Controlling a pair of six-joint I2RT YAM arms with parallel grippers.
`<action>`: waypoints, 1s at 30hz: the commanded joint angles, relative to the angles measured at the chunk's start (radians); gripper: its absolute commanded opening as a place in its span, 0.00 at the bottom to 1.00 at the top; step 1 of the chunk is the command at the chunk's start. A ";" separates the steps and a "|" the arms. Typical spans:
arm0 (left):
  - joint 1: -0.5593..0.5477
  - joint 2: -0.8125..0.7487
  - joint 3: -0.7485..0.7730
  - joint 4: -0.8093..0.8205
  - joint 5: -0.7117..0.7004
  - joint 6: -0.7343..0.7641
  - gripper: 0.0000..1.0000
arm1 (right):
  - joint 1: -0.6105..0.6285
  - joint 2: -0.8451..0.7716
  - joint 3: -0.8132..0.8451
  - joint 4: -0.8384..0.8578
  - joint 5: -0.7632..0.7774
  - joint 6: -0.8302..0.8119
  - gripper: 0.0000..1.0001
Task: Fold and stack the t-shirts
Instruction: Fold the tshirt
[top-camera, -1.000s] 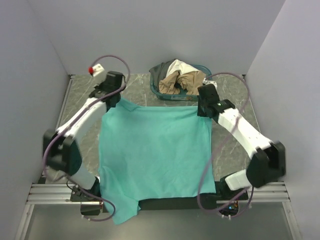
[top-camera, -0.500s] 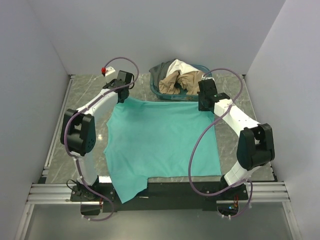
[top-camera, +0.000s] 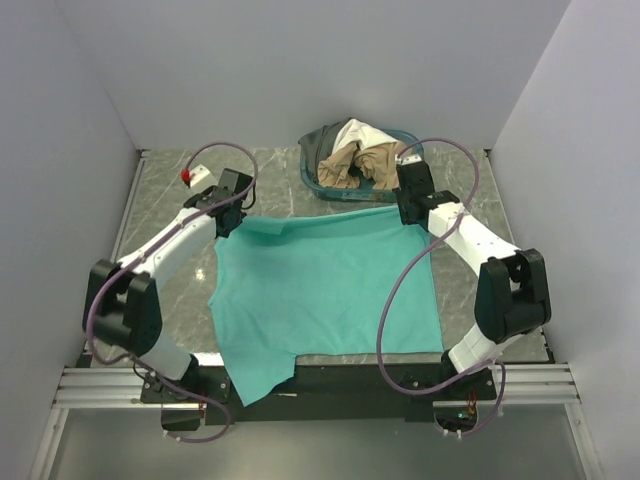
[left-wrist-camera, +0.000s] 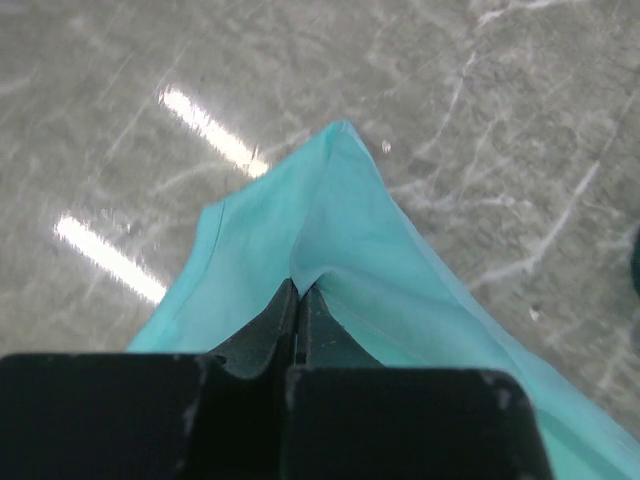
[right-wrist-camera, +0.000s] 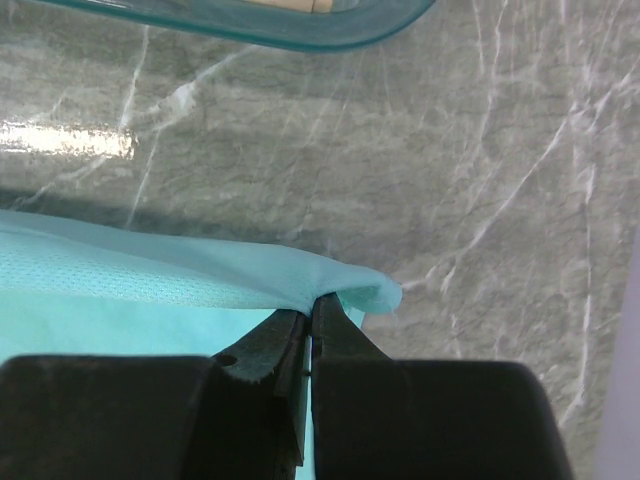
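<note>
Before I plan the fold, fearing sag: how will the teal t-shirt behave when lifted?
Probably floppy: the teal t-shirt puckers where the left tool pinches it. Likely light: a corner pinch by the right tool holds up its edge.

Left arm (top-camera: 168, 247) and right arm (top-camera: 470, 240): white link shells, black joint housings. One mauve cable (top-camera: 381, 338) loops alongside each. Red-and-white tag (top-camera: 193, 175) beside the left wrist. Left gripper (left-wrist-camera: 298, 288) fingers (left-wrist-camera: 262, 330) matte black, tapered.
</note>
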 joint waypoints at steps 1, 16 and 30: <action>-0.049 -0.109 -0.052 -0.082 -0.002 -0.146 0.00 | 0.000 -0.073 -0.032 0.086 0.025 -0.074 0.00; -0.300 -0.312 -0.232 -0.380 -0.070 -0.513 0.01 | 0.008 -0.114 -0.115 0.138 0.114 -0.154 0.00; -0.431 -0.422 -0.391 -0.360 0.079 -0.552 0.25 | 0.110 -0.195 -0.292 -0.107 0.407 0.178 0.39</action>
